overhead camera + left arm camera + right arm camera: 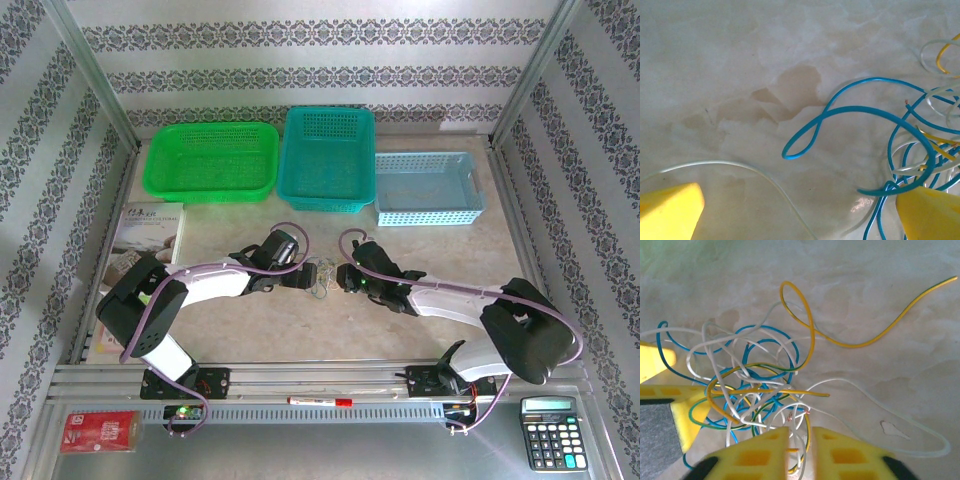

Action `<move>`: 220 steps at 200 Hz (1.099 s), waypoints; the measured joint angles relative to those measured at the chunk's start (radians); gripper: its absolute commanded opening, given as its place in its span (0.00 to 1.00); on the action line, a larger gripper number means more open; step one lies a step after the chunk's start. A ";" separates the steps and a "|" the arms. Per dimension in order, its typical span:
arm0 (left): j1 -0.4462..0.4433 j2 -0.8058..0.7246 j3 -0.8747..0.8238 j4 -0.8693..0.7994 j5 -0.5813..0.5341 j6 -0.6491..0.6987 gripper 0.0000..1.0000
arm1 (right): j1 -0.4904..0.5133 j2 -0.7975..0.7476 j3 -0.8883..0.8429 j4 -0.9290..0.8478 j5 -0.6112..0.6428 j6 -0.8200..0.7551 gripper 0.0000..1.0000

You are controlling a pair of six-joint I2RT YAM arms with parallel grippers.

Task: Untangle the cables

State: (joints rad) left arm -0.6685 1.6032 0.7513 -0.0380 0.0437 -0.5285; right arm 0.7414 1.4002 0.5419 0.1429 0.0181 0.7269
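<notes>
Nearest, right end effector [801, 440] narrow on strands of the cables [751, 385], tangle's lower part hidden; left end effector [800, 197] wide.

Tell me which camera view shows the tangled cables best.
The right wrist view: the cables appear close up, with blue, white and yellow strands and their crossings distinct. The left wrist view catches one edge, mostly blue loops. The top external view shows them as a small pale clump.
</notes>
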 measured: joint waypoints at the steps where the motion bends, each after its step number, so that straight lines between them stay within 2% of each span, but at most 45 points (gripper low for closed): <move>1: 0.000 -0.001 0.000 0.000 0.000 0.000 1.00 | 0.000 0.000 0.000 0.001 0.000 0.000 0.07; 12: 0.000 -0.003 -0.003 0.002 0.000 0.000 1.00 | -0.005 0.002 0.000 0.006 -0.003 0.005 0.00; 53: 0.000 -0.011 -0.008 0.003 0.000 -0.001 1.00 | -0.013 -0.024 0.000 0.018 -0.017 0.007 0.00; 142: 0.000 -0.158 -0.011 -0.028 0.004 -0.004 1.00 | -0.013 -0.278 -0.011 -0.026 -0.023 0.015 0.00; 220: 0.000 -0.208 0.010 -0.038 0.008 -0.003 1.00 | -0.020 -0.351 0.051 -0.096 -0.050 0.025 0.00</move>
State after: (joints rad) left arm -0.6685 1.3956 0.7612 -0.0761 0.0513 -0.5316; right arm 0.7216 1.0496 0.5926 0.0471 -0.0322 0.7521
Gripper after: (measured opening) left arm 0.998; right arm 0.051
